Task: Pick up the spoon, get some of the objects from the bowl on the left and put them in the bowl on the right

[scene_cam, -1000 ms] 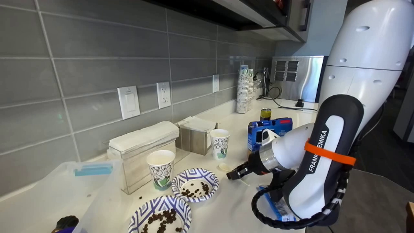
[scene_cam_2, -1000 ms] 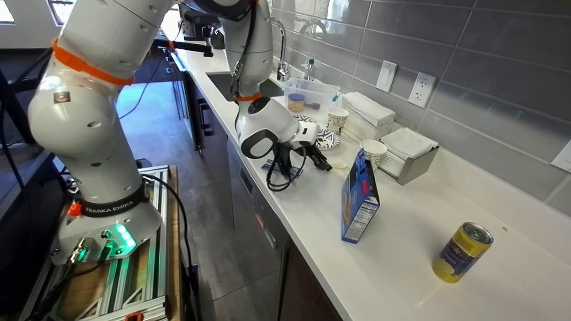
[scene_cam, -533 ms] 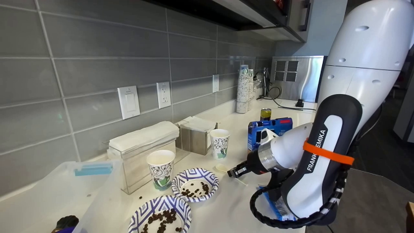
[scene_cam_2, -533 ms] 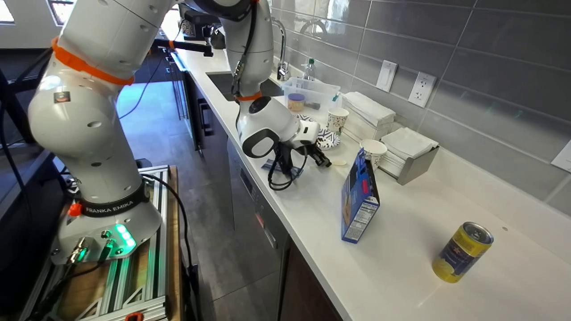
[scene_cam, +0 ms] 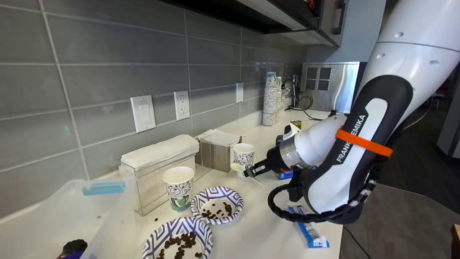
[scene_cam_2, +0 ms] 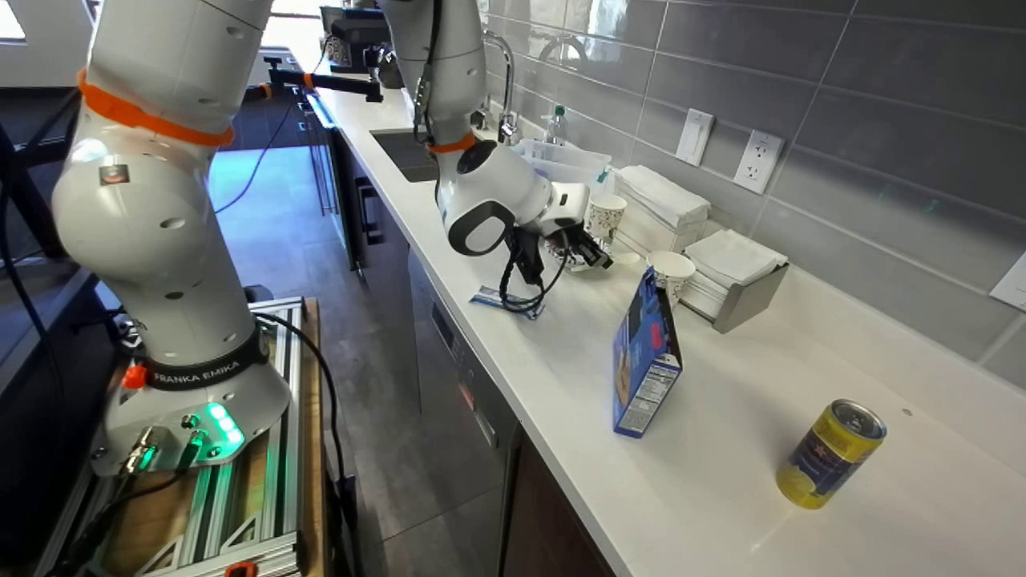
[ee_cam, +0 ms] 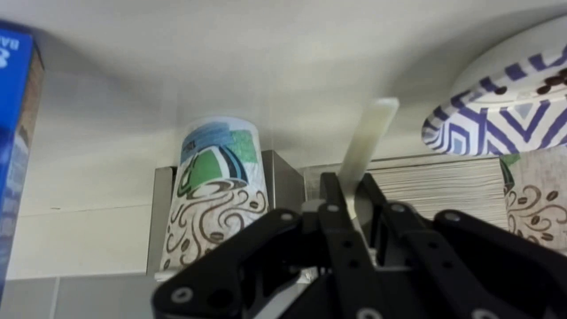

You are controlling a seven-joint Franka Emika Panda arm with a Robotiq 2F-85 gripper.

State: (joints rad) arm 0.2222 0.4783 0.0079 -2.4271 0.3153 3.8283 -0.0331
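Note:
My gripper (ee_cam: 348, 179) is shut on the pale spoon (ee_cam: 368, 133), whose handle sticks out past the fingertips in the wrist view. In an exterior view the spoon's scoop (scene_cam: 237, 167) shows on one side of the gripper (scene_cam: 248, 173) and its thin handle on the other, raised off the counter. Two paper bowls with blue patterns stand side by side: the left bowl (scene_cam: 158, 233), partly cut off by the frame, and the right bowl (scene_cam: 199, 201). Dark brown objects (scene_cam: 187, 238) lie in both, more of them in the left. The gripper is beyond the right bowl, apart from it.
Paper cups (scene_cam: 179, 189) stand beside the right bowl and behind the spoon, near the napkin holders (scene_cam: 215, 154). A blue box (scene_cam_2: 641, 369), a yellow can (scene_cam_2: 830, 453) and a blue wrapper (scene_cam: 311, 232) are on the counter. A clear tub (scene_cam: 115, 216) stands at the left.
The spoon, lying on the counter earlier, is now held and lifted. My gripper has risen and shifted toward the cups and the wall, and the blue wrapper shows more fully.

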